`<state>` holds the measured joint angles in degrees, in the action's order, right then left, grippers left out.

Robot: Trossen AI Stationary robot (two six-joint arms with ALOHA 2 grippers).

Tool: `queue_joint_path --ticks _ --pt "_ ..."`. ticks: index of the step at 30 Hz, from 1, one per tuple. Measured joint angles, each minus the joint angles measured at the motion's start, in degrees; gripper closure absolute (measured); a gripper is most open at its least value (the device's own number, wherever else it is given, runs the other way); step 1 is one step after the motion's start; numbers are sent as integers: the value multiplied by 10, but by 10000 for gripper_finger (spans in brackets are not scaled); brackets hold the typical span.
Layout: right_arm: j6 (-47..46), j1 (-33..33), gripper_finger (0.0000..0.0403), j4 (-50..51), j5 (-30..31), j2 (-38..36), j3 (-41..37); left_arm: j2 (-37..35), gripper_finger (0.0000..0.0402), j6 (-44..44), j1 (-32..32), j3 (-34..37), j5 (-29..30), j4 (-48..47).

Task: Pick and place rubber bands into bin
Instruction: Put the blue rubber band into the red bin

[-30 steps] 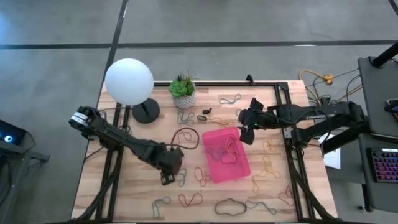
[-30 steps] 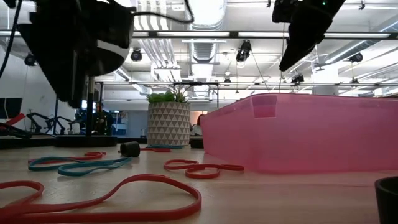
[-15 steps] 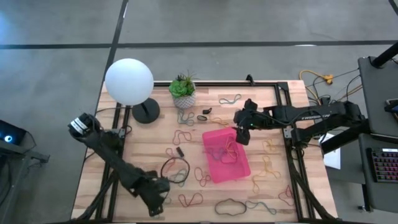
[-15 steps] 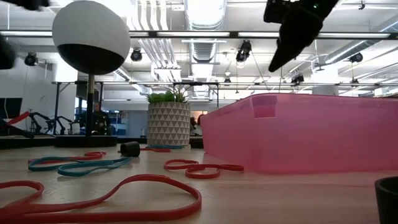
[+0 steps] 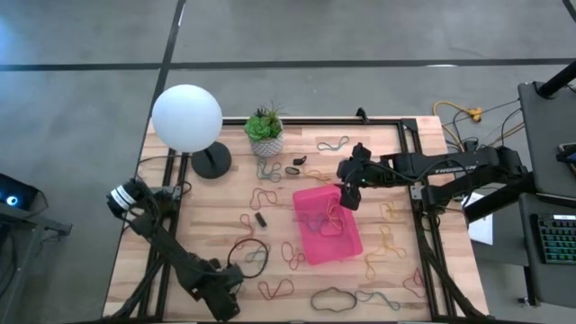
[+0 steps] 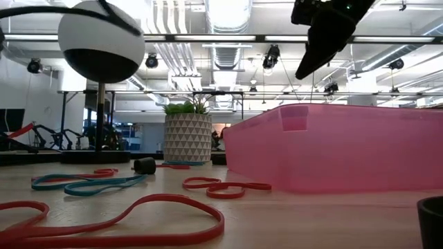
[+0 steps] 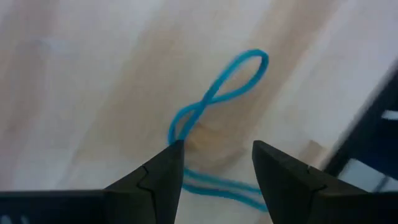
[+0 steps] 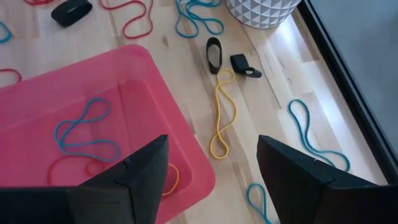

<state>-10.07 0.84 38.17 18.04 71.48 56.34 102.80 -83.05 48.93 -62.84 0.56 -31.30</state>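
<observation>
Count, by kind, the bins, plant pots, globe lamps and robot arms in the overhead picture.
bin: 1
plant pot: 1
globe lamp: 1
robot arms: 2, left arm and right arm
Total: 5

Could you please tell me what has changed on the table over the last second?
The left pincer swept from beside the bin to the table's near left edge, where it now hangs open over a blue rubber band. The left arm's black cable moved the same way. The right pincer shifted slightly along the bin's far corner, open and empty. The bin itself and the bands in it stayed put.
</observation>
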Motion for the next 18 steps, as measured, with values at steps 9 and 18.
queue_joint_path --ticks 9,18 --pt "-3 0 172 -2 0 0 0 1 226 -5 0 -3 2 -8" --pt "-4 0 172 -7 1 0 0 -31 226 9 -2 -28 62 -22"
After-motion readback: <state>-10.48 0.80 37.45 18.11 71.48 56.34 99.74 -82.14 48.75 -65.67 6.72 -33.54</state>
